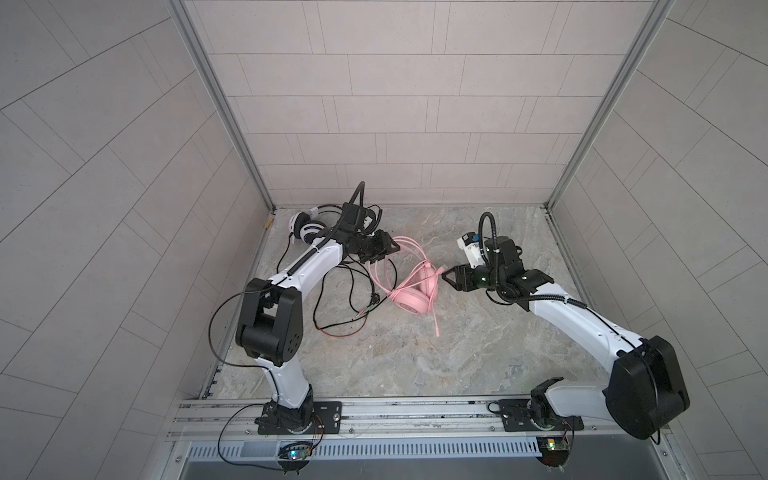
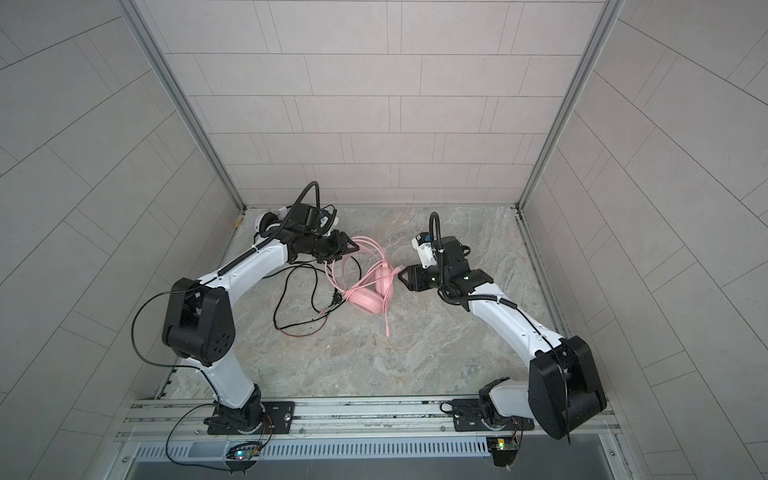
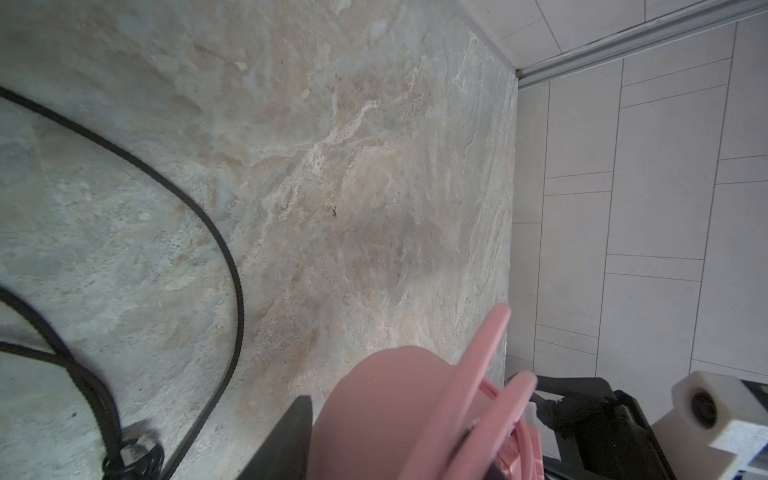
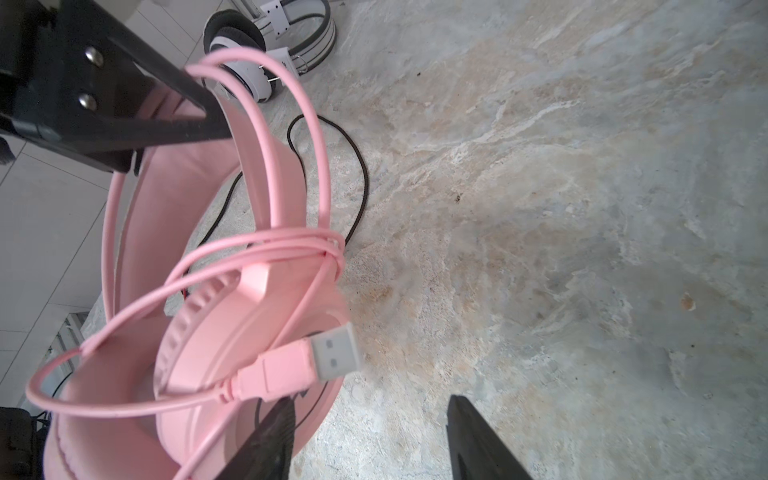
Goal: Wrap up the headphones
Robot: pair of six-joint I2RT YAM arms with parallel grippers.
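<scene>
Tabletop (image 1: 415, 374) lay bare from 5 through 7 o'clock of its middle: broad passage. Far strip, 12 to 2 o'clock, was open stone too. The pink headset (image 1: 409, 291) blocked the middle, its band raised toward 11 o'clock into the left gripper (image 1: 388, 251), which clamped it. Black cable (image 4: 366, 183) sprawled in loose loops at 8 to 9 o'clock. White-and-black headset (image 1: 308, 232) filled the 10 o'clock corner behind the left arm (image 1: 307, 266). Right gripper (image 1: 444, 277) stood at 3 o'clock, jaws apart, just beside the pink USB plug (image 4: 332, 353). Tiled walls (image 1: 374, 124) closed three sides.
</scene>
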